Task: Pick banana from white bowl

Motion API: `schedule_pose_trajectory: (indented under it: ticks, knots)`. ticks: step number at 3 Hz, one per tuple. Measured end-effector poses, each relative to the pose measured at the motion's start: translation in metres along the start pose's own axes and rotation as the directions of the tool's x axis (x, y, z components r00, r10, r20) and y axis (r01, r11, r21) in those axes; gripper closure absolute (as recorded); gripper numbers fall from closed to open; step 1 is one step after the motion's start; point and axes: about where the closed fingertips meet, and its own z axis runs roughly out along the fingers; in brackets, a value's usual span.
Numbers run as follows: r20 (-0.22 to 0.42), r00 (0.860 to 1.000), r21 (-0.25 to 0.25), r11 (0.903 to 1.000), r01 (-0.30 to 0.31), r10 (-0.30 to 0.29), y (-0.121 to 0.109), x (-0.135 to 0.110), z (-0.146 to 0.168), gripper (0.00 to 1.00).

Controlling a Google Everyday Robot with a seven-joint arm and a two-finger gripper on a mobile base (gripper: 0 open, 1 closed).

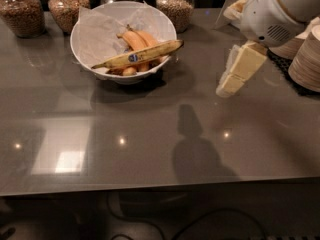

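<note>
My gripper [230, 85] hangs over the surface [150, 174], width unclear. The banana [137, 57] lies across the white bowl [120, 77] to its left.

The smooth, glossy grey counter [150, 154] carries a large round white bowl [131, 77] at its back left. Four brown-filled glass jars [175, 6] stand in a row behind the bowl, and stacked beige plates [306, 59] sit at the right edge. The cream gripper [227, 86] hangs above the counter's right part.
</note>
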Motion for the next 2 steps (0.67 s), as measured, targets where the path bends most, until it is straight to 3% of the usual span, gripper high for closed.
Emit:
schedule_pose_trajectory:
  ticks: [1,2]
  knots:
    - [0.142,0.989,0.062,0.9975,0.035,-0.044,-0.032,-0.047,0.026,0.00]
    - [0.269,0.959,0.125,0.9907,0.054,-0.086,-0.059,-0.093,0.049,0.00]
